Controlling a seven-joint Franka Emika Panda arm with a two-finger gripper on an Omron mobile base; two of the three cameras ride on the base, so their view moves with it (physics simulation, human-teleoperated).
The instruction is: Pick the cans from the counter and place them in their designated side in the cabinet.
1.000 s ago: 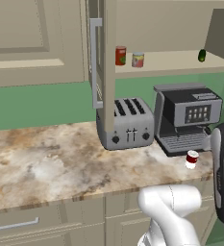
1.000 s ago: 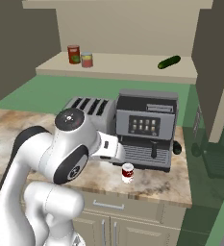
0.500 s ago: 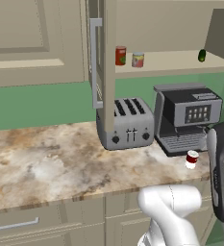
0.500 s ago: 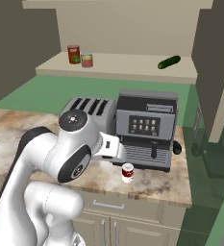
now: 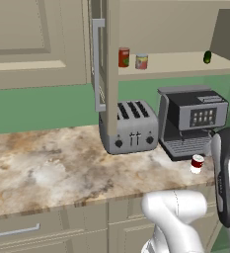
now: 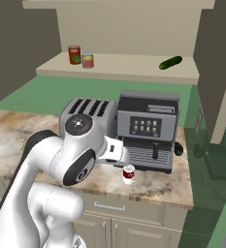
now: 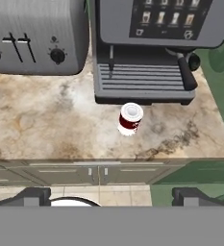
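**Red-and-white can stands ahead of the spread pincer, on the counter edge**

On the shelf of the open cabinet [image 5: 161, 73], at about 12 o'clock in the left base view, the yellow-and-red can [image 5: 141, 61] already sits just beside the taller red can [image 5: 124, 57]; a small green object [image 5: 207, 57] lies well apart at 1 o'clock. Below, the toaster [image 5: 129, 127] stands left of the coffee machine [image 5: 191, 120] on the counter [image 5: 52, 168]. The red-and-white can [image 7: 130, 118] stands upright, its long axis vertical, just in front of the machine's drip tray. In the hand view it lies at 12 o'clock from the gripper [image 7: 111, 198], well apart, roughly centred between the two spread, empty fingers. The coming move is, I judge, straight forward and down onto it.
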